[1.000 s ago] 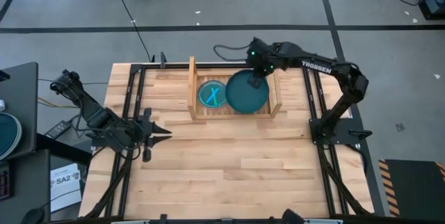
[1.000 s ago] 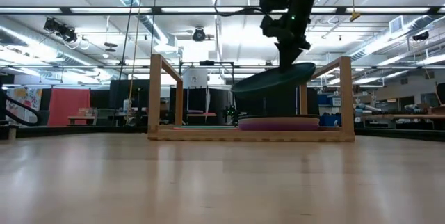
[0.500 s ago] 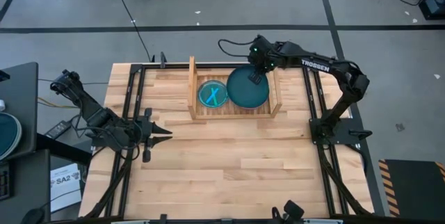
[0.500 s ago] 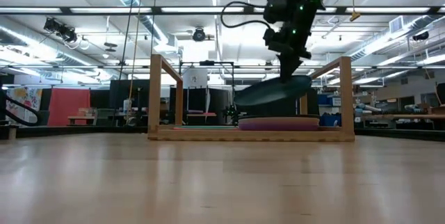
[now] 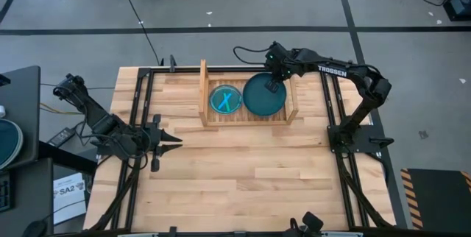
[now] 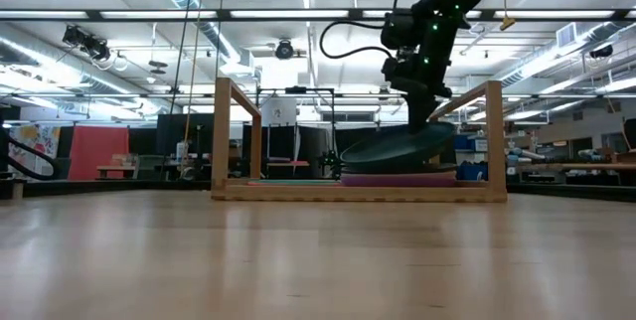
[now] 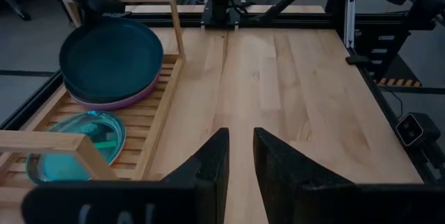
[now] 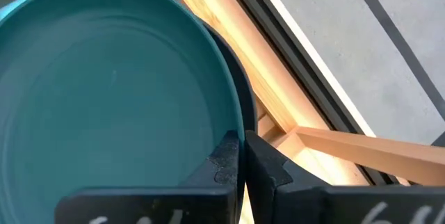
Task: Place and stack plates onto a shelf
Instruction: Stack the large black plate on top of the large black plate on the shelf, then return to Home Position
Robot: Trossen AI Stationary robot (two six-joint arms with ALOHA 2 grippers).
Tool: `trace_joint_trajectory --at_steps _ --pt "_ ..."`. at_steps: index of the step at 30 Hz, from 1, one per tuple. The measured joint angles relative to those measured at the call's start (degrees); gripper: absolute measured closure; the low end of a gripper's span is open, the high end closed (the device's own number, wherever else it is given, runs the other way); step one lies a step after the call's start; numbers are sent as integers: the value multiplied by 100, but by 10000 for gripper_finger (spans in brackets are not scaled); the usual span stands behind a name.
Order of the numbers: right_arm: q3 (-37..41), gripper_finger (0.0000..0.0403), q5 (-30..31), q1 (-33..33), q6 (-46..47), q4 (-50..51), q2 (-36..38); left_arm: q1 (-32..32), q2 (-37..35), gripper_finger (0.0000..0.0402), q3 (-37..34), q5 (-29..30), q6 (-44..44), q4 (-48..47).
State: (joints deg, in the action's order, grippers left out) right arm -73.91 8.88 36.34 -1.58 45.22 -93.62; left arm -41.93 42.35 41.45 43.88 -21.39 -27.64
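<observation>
Two arms, only one busy:
high view: right gripper (image 5: 271, 85) pinches the far rim of the teal plate (image 5: 263, 96), over the shelf's (image 5: 204, 90) right half. Cyan plate (image 5: 225, 99) fills the left half. Left gripper (image 5: 171, 141) is parked well apart, near the table's left edge.
low view: teal plate (image 6: 397, 148) is tilted, near edge down by the purple plate (image 6: 396, 177), held edge higher. I'd guess it just needs lowering and letting go.
left wrist view: left fingers (image 7: 208, 165) slightly apart, holding nothing; teal plate (image 7: 110, 59) sits on the stack.
right wrist view: fingers (image 8: 224, 156) clamped on the teal rim (image 8: 104, 92), plate stretching away from them.
</observation>
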Motion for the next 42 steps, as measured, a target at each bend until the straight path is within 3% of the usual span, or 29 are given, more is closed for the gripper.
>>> trace_joint_trajectory --at_steps 19,35,42 --pt "22 357 -2 2 48 -103 0 0 0 329 2 0 -2 0" --pt "22 241 -295 4 50 -105 0 1 0 329 2 0 -2 -2" --pt "22 209 -273 13 50 -108 2 0 0 329 4 0 -2 -2"
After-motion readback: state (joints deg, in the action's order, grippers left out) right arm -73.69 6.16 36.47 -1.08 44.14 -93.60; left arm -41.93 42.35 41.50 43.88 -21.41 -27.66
